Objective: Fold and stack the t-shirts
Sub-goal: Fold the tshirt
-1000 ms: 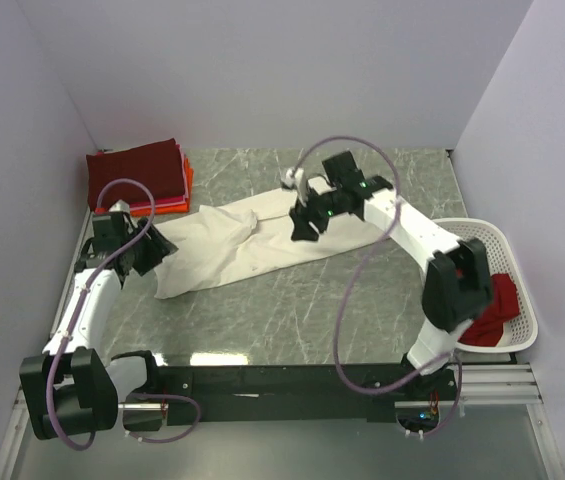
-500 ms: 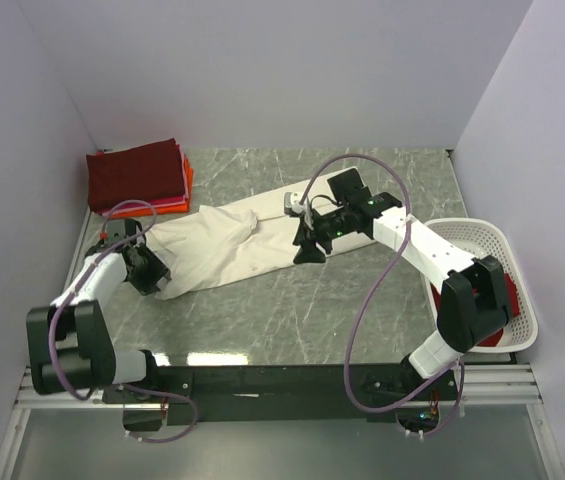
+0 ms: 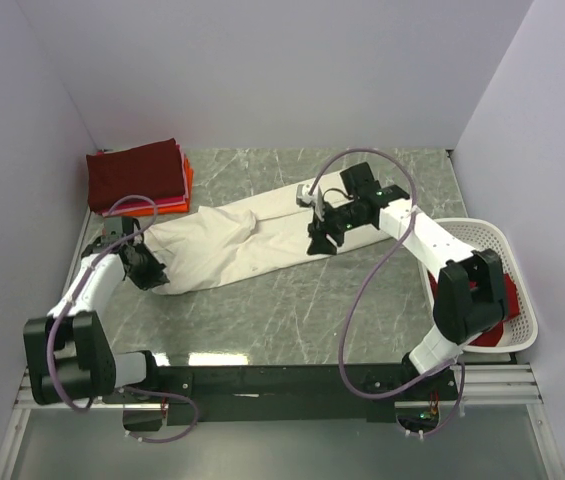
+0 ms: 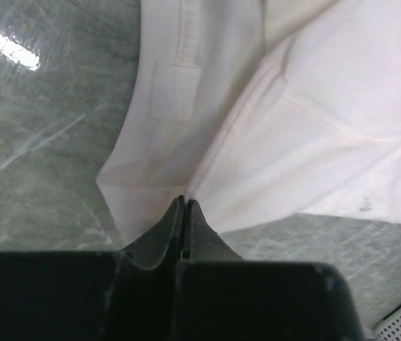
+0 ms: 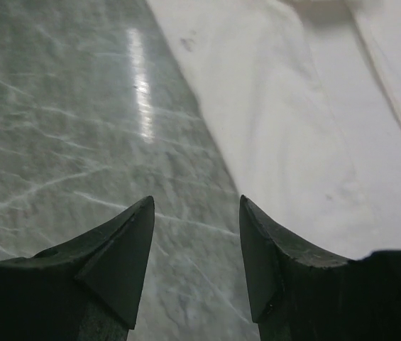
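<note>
The large cream-white t-shirt (image 3: 232, 245) lies spread slantwise across the marble table. My left gripper (image 3: 152, 276) sits low at the shirt's near-left corner. In the left wrist view the gripper (image 4: 184, 202) is shut, with a ridge of the cream-white t-shirt (image 4: 314, 135) running into its tips. My right gripper (image 3: 320, 245) hovers at the shirt's near-right edge. In the right wrist view it (image 5: 196, 206) is open and empty over bare table, its right finger beside the cream-white t-shirt (image 5: 314, 142). A folded dark maroon t-shirt (image 3: 137, 172) tops a stack with bright red and orange-pink edges (image 3: 174, 203) showing.
A white lattice basket (image 3: 482, 240) stands at the right table edge with a red t-shirt (image 3: 502, 300) inside, partly hidden by the right arm. The folded stack fills the back left corner. Walls close in on three sides.
My left gripper has gone from open to shut at the shirt's near-left corner after dropping onto it. The right gripper moved a little to the right along the shirt's near edge.
</note>
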Tool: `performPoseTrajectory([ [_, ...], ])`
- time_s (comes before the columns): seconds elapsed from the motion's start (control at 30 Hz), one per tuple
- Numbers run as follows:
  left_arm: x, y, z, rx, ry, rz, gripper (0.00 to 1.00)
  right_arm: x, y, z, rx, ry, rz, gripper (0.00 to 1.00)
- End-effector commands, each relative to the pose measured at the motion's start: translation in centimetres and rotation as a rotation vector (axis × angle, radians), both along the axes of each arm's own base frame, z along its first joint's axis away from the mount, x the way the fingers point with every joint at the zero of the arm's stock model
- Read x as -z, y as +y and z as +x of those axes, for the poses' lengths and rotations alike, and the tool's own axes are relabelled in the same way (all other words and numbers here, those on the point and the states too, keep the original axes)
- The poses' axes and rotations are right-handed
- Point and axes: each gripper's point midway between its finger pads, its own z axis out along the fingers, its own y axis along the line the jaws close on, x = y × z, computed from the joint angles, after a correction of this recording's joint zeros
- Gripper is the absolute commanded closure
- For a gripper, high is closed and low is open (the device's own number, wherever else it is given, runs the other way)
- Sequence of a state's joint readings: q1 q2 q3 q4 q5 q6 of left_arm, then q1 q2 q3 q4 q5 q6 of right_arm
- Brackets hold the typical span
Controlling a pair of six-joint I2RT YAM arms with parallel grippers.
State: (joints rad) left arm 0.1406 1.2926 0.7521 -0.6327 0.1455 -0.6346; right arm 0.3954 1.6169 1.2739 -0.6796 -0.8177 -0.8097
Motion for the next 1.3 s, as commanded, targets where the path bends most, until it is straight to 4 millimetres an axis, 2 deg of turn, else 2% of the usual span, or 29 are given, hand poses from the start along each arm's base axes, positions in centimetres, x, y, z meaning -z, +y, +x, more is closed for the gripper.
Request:
performPoseTrajectory([
  [0.0,-1.6,-0.3,-1.3,-0.053,-0.017,-0.019,1.00,0.8,-4.8,5.2,0.154,-0.077,-0.172,0.42],
  [0.07,-1.8,-0.6,-1.8,-0.073,-0.022,-0.033,1.00,1.5,-7.9,7.1,0.202,-0.097,-0.277,0.42],
  [0.1,-1.8,-0.8,-2.3,-0.078,-0.007,-0.044,0.99,2.5,-9.8,7.7,0.215,-0.082,-0.315,0.42],
  [0.13,-2.4,-1.2,-2.4,-0.085,-0.019,-0.074,1.00,3.0,-11.1,8.0,0.153,-0.124,-0.362,0.42],
  [0.2,-2.6,-1.7,-2.9,-0.105,-0.015,-0.107,1.00,4.4,-13.4,7.0,0.073,-0.122,-0.462,0.42],
  [0.23,-3.1,-2.3,-3.0,-0.113,-0.036,-0.139,1.00,4.8,-14.0,6.8,-0.041,-0.190,-0.496,0.42],
  [0.27,-3.0,-2.3,-3.3,-0.121,-0.037,-0.146,1.00,5.6,-14.6,5.9,-0.087,-0.214,-0.523,0.41],
  [0.3,-3.2,-2.5,-3.4,-0.125,-0.039,-0.155,0.99,5.9,-15.2,5.9,-0.115,-0.247,-0.564,0.41],
  [0.4,-3.8,-2.5,-4.1,-0.148,-0.039,-0.153,1.00,6.7,-15.1,6.4,-0.198,-0.332,-0.614,0.40],
  [0.53,-5.2,-1.8,-4.5,-0.187,-0.079,-0.124,1.00,7.6,-16.3,8.5,-0.195,-0.364,-0.719,0.40],
  [0.63,-5.7,-1.4,-4.9,-0.206,-0.096,-0.106,1.00,8.8,-17.1,9.1,-0.209,-0.364,-0.769,0.40],
  [0.83,-4.2,-1.4,-5.7,-0.212,-0.062,-0.111,1.00,10.6,-17.6,9.5,-0.217,-0.351,-0.817,0.41],
  [1.0,-3.8,-1.7,-6.0,-0.205,-0.060,-0.121,1.00,11.8,-17.5,10.1,-0.209,-0.348,-0.837,0.44],
  [1.1,-3.9,-1.5,-6.2,-0.194,-0.057,-0.110,1.00,12.4,-17.5,10.2,-0.203,-0.347,-0.848,0.50],
  [1.27,-4.2,-1.4,-6.7,-0.189,-0.054,-0.097,1.00,13.0,-17.5,10.0,-0.201,-0.339,-0.849,0.67],
])
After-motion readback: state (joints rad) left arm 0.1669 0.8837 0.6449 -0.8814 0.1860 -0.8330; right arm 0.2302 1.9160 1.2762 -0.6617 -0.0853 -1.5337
